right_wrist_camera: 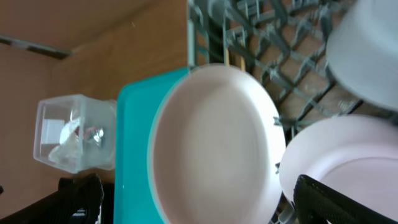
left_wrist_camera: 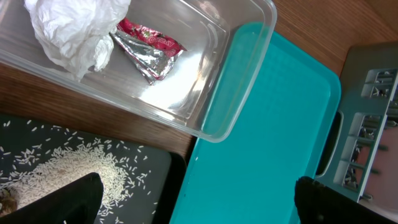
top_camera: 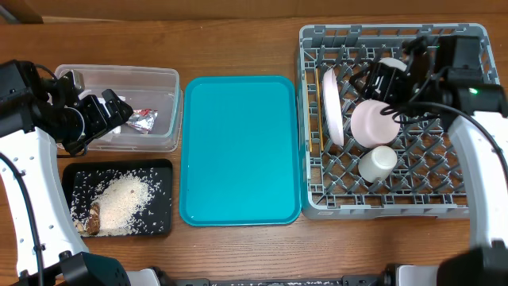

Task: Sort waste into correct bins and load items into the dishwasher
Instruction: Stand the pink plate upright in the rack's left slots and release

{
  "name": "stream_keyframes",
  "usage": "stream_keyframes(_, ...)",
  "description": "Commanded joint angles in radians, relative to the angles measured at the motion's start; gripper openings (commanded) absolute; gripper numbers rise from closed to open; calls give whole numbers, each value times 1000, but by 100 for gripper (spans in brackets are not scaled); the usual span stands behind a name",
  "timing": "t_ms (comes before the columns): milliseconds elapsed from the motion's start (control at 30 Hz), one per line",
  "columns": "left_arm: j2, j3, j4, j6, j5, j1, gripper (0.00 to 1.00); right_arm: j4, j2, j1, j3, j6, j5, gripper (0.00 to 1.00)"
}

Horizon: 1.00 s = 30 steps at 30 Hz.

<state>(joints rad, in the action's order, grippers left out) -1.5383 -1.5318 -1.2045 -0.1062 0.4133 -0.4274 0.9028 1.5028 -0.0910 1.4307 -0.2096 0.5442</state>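
The clear tub [top_camera: 163,79] holds the white napkin [left_wrist_camera: 68,31] and the red-and-silver foil wrapper [top_camera: 144,121], which also shows in the left wrist view [left_wrist_camera: 149,50]. The black tray [top_camera: 159,171] holds rice [top_camera: 125,199] and brown scraps [top_camera: 91,221]. In the grey rack [top_camera: 397,202] the pink plate [top_camera: 332,107] stands on edge, next to the pink bowl [top_camera: 371,125], the cream cup [top_camera: 378,163] and the white bowl [top_camera: 392,63]. My left gripper [top_camera: 117,111] is open and empty over the tub. My right gripper [top_camera: 386,83] is open and empty above the rack's dishes.
The teal serving tray [top_camera: 238,151] lies between the bins and the rack. In the right wrist view the plate [right_wrist_camera: 211,143] and pink bowl [right_wrist_camera: 348,162] fill the space between my fingers. The rack's upright pegs stand around the dishes.
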Motion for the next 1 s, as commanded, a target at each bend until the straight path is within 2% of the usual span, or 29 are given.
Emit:
stream_keyframes(0, 7, -17, 1, -14, -6, 2, 100, 16, -112, -2, 46, -1, -28, 100)
stream_keyframes(767, 7, -17, 2, -14, -6, 2, 100, 43, -128, -2, 42, 0, -52, 100)
stream_keyframes(967, 7, -17, 2, -14, -6, 2, 100, 42, -216, -2, 42, 0, -74, 100)
